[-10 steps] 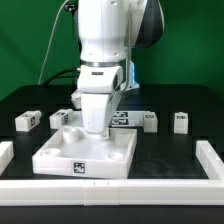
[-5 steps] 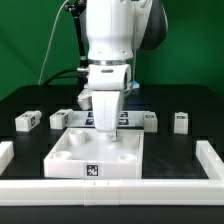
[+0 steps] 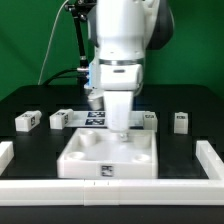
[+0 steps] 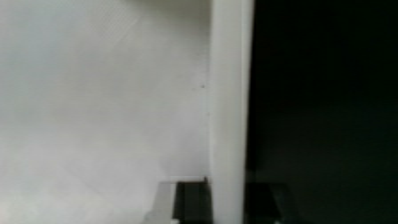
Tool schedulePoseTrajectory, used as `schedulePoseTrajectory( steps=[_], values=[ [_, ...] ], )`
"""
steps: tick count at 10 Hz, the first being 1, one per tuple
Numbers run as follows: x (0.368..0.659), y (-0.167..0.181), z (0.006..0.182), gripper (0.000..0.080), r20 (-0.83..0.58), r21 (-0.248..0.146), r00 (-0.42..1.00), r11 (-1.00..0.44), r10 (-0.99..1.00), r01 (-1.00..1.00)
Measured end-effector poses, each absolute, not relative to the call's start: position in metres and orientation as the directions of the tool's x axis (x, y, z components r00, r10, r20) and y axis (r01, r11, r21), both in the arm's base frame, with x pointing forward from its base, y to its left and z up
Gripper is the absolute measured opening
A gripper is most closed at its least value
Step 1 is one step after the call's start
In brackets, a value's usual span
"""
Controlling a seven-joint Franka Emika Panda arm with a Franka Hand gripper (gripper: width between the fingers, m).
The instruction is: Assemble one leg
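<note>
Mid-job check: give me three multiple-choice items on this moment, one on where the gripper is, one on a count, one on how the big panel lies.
1. Where is the gripper?
A. down at the panel
B. out at the exterior view's left edge
C. raised high, clear of everything
2. How many legs lie on the table?
A. two
B. four
C. six
3. How does the panel lie?
A. on edge
B. flat, recessed side up
C. upside down
Key: 1 A, its fingers reach the panel's far side. 2 B, two lie toward each side of the panel. 3 B, its hollows face up.
</note>
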State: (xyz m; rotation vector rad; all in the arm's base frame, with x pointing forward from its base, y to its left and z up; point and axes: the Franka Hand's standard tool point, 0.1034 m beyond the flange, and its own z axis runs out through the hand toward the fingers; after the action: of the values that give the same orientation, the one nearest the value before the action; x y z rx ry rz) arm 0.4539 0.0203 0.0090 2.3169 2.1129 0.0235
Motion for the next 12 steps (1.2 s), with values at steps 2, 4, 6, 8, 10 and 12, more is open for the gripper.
schedulePoseTrajectory(
  steps=[2, 4, 6, 8, 10, 12],
  values=[
    [0.466, 0.047, 0.009, 0.0063, 0.000, 0.012, 0.050, -0.050, 0.999, 0.999],
    [0.474, 0.063, 0.009, 0.0063, 0.006, 0.030, 0.074, -0.074, 0.997, 0.997],
    [0.475, 0.062, 0.010, 0.0063, 0.006, 0.031, 0.075, -0.075, 0.997, 0.997],
    [0.475, 0.065, 0.010, 0.0063, 0.007, 0.030, 0.076, -0.076, 0.997, 0.997],
    [0.483, 0.086, 0.010, 0.0063, 0.012, 0.035, 0.042, -0.043, 0.999, 0.998],
    [0.488, 0.088, 0.010, 0.0063, 0.000, 0.018, 0.042, -0.042, 0.999, 0.999]
  ],
)
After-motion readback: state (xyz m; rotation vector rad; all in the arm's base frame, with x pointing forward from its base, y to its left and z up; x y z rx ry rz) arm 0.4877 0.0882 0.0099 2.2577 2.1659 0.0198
